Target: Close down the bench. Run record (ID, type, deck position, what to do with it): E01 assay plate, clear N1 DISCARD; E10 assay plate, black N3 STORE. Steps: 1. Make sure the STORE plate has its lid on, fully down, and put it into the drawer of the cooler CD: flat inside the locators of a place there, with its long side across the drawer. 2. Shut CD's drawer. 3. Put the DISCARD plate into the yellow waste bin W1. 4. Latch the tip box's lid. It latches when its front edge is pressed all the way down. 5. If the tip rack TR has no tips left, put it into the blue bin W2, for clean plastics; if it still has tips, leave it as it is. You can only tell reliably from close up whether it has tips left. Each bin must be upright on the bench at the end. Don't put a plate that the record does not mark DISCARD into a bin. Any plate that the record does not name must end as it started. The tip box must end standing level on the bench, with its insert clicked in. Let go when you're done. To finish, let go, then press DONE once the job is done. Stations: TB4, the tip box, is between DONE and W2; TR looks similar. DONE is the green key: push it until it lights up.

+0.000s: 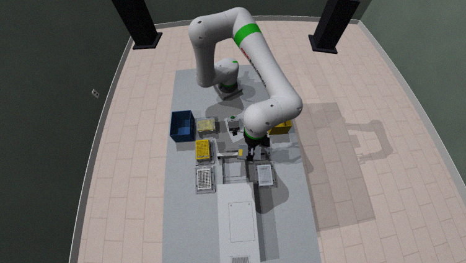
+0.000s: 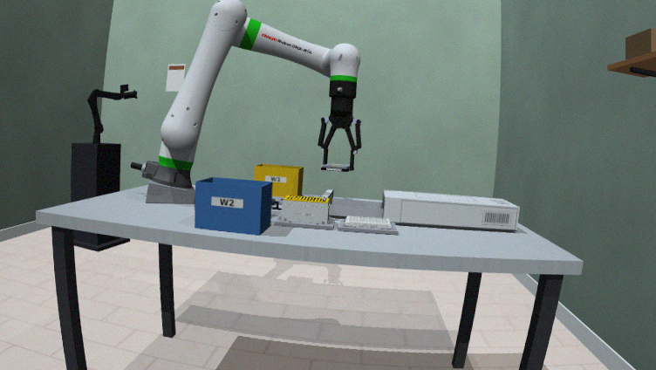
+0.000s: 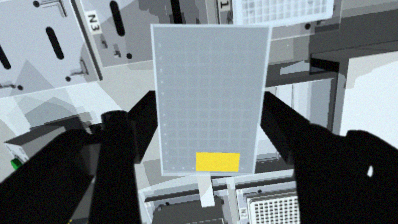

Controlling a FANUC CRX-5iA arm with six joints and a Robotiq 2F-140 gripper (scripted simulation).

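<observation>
My gripper (image 2: 338,166) is shut on the lidded black assay plate (image 2: 337,169) and holds it level, high above the bench. In the wrist view the plate (image 3: 210,100) shows a grey gridded lid with a yellow label between my fingers. The N3 nest (image 3: 45,45) below is empty. The clear plate (image 1: 264,174) sits in nest N1, right of the cooler's open drawer (image 1: 233,169). The cooler CD (image 1: 240,222) lies in front of it. I hang just behind the drawer.
The yellow bin W1 (image 1: 280,128) and the blue bin W2 (image 1: 181,125) stand upright. The tip box (image 1: 206,124) is beside W2, the yellow tip rack (image 1: 202,149) in front of it, another white plate (image 1: 204,178) nearer still. The green DONE key (image 1: 232,116) is behind my wrist.
</observation>
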